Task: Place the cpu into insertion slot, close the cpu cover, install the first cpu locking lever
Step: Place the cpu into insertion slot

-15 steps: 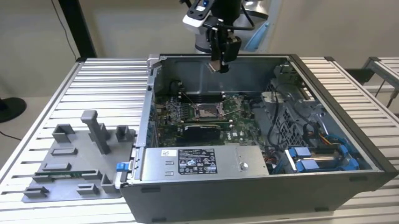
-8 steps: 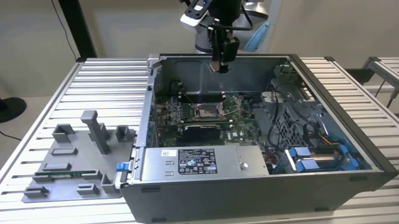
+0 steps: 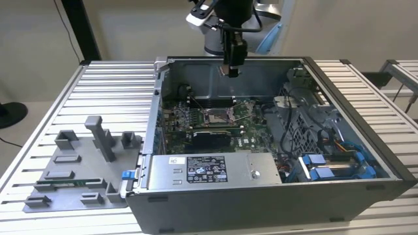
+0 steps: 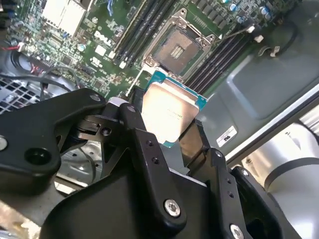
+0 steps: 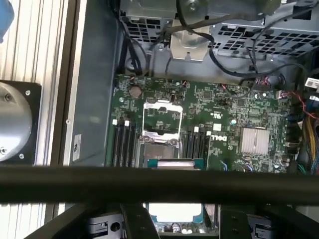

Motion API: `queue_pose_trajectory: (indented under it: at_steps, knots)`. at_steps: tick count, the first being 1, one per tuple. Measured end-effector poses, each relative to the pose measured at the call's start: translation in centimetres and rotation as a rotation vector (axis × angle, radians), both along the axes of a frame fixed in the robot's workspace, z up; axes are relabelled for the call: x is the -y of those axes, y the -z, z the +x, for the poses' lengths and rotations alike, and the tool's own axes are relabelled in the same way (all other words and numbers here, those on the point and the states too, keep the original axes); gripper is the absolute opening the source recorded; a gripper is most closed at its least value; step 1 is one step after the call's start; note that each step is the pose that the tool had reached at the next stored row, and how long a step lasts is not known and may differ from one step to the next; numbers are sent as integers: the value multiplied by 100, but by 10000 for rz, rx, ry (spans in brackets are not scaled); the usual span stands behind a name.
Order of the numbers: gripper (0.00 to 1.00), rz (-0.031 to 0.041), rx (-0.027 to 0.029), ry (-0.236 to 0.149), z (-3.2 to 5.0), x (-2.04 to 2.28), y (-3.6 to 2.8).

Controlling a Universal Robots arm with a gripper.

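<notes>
Jaws: I see the gripper clamped on the cpu, one black finger on each opposite edge, the chip's silvery face to the second wrist camera.
Cpu: held in the air well above the insertion slot and offset from it, not yet over its centre.
Slot: its dark centre is bare. I read the silvery cpu cover as swung back just beside the slot.
Doing it well: I judge the chip must come square to the slot's rim and level, then settle without force.
Lever: a thin locking lever sticks out beside the slot.
Edges: memory slots flank the slot closely on both sides.
Room: the computer case is open above the slot, its walls well apart from it.
</notes>
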State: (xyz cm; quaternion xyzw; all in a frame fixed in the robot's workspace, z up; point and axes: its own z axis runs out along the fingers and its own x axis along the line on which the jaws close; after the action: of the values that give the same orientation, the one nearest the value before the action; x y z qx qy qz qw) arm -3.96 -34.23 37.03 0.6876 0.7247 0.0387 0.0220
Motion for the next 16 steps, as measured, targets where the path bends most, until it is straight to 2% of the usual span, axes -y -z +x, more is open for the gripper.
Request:
queue_pose_trajectory:
  at_steps: [4, 10, 16]
  knots:
    - [0, 0, 0, 472, 0, 0, 2]
    - [0, 2, 1, 961, 0, 0, 9]
    - [0, 5, -1, 1030, 0, -17, 28]
